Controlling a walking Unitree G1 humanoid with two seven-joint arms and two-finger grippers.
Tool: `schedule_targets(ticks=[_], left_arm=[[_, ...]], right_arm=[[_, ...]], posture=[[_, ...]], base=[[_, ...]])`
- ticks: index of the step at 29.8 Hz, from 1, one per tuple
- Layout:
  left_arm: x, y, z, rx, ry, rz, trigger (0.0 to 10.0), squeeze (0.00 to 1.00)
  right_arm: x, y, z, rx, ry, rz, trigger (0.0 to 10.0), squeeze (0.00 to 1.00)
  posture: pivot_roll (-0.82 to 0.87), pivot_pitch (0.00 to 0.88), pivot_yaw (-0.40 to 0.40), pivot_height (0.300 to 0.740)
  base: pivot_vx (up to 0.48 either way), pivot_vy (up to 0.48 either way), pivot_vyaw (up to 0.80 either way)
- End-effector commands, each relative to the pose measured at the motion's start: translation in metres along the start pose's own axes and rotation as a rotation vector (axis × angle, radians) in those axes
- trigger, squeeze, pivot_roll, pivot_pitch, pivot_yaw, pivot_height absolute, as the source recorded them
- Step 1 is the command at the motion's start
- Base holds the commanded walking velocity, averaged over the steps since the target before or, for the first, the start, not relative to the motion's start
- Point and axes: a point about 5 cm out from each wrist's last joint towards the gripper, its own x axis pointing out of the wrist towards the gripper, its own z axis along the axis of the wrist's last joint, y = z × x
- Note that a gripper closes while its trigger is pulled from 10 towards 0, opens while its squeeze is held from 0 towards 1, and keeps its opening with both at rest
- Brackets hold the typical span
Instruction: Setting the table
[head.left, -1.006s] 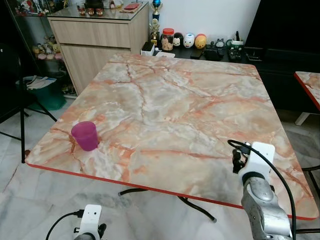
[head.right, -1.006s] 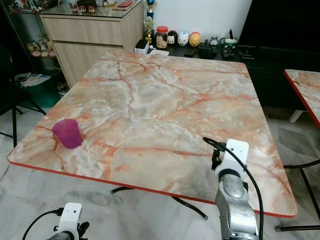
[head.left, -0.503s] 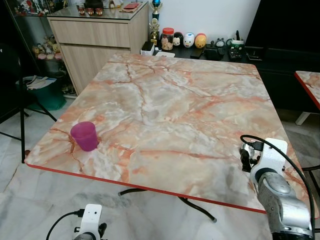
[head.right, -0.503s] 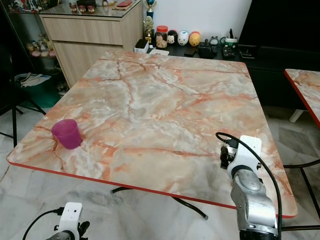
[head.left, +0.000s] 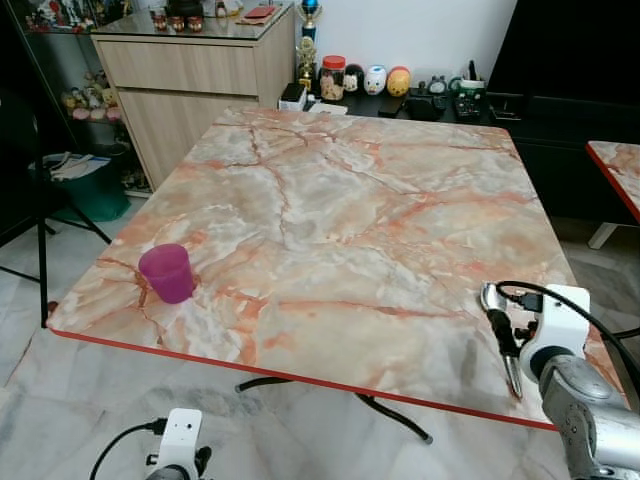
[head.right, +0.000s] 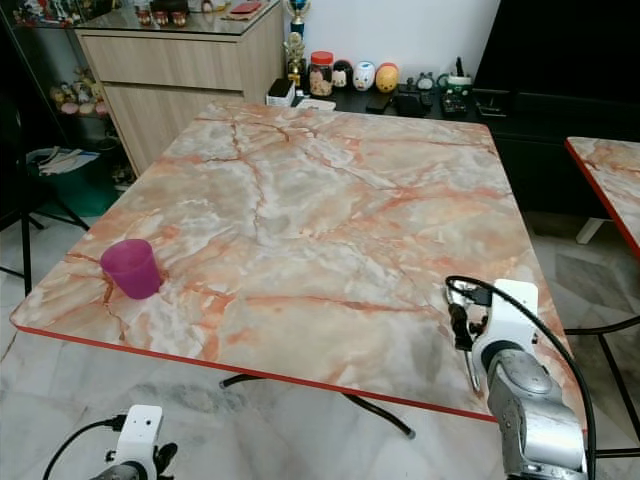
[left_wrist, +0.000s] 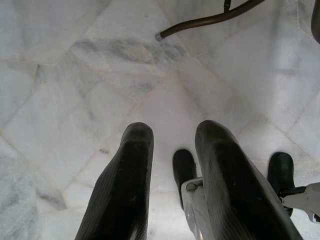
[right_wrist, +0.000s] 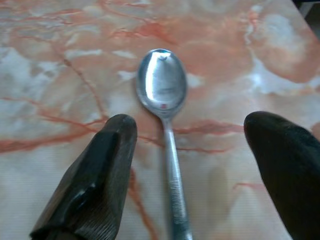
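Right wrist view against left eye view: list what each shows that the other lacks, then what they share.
Right wrist view alone: the right gripper with its fingers spread wide either side of the spoon handle. Left eye view alone: the purple cup near the table's left front corner, the cabinet, and the left arm low by the floor. Shared: the spoon lying on the marble table.

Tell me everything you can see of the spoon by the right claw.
The spoon is shiny, silvery metal, with an oval bowl facing up that mirrors the room and a slim, finely textured handle. It lies flat on the marble-patterned table near the near right corner, bowl pointing away from the robot, handle toward the red edge. The right claw is open with a finger on each side of the handle; neither touches it. Only the tabletop touches the spoon.
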Motion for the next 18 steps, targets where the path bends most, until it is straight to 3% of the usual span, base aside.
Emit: schedule_targets(ticks=[1,2,7,18], left_arm=[[-0.001,0.001,-0.003,0.018,0.014,0.0,10.0,0.0],[0.0,0.002,-0.002,0.019,0.013,0.002,10.0,0.0],[0.0,0.002,-0.001,0.021,0.012,0.001,10.0,0.0],[0.0,0.001,0.0,0.016,0.009,0.0,10.0,0.0]], right_arm=[[0.0,-0.004,-0.004,0.026,0.011,-0.005,10.0,0.0],[0.003,-0.004,-0.004,0.082,-0.004,0.006,10.0,0.0],[0.007,0.002,-0.002,0.159,-0.039,0.041,10.0,0.0],[0.017,0.008,-0.008,0.142,-0.023,0.049,10.0,0.0]], posture=[[-0.02,0.0,-0.009,0.74],[-0.02,0.0,-0.004,0.74],[-0.02,0.0,-0.003,0.74],[-0.01,0.0,-0.007,0.74]], base=[[0.0,0.0,0.0],[0.0,0.0,0.0],[0.0,0.0,0.0],[0.0,0.0,0.0]])
